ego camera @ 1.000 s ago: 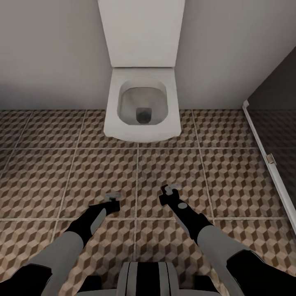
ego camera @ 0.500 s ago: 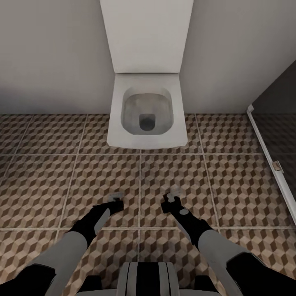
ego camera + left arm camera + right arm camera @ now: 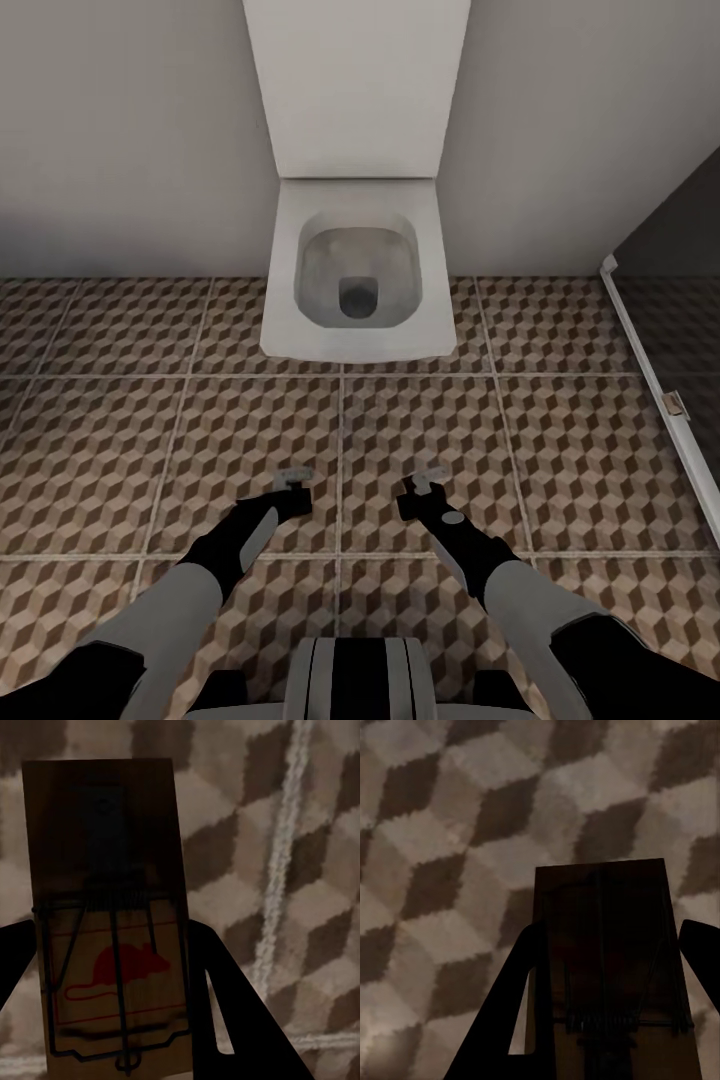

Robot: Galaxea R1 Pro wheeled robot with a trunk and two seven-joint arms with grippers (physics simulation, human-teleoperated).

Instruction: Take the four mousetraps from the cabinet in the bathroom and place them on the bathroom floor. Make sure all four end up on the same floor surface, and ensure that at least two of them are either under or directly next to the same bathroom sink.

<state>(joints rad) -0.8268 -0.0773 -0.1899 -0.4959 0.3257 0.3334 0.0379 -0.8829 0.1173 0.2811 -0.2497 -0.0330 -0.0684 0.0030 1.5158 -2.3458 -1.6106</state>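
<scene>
both hands point(image 3: 292, 487) point(image 3: 425, 484) hover over bathroom floor point(image 3: 580, 450) before toilet point(image 3: 357, 270).

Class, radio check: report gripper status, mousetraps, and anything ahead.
Left gripper shut on a mousetrap. Right gripper shut on a second mousetrap. Both over bathroom floor. Toilet dead ahead.

No words, brands or numbers can be read anywhere. The one printed sign is a red mouse silhouette inside a thin red outline, on the tan board of the mousetrap point(image 3: 109, 945) held between the fingers of the left end effector point(image 3: 112, 1035). The mousetrap in the right end effector point(image 3: 611, 1020) is too dark to show any print. The bathroom floor point(image 3: 560, 450) carries only its cube pattern.
</scene>
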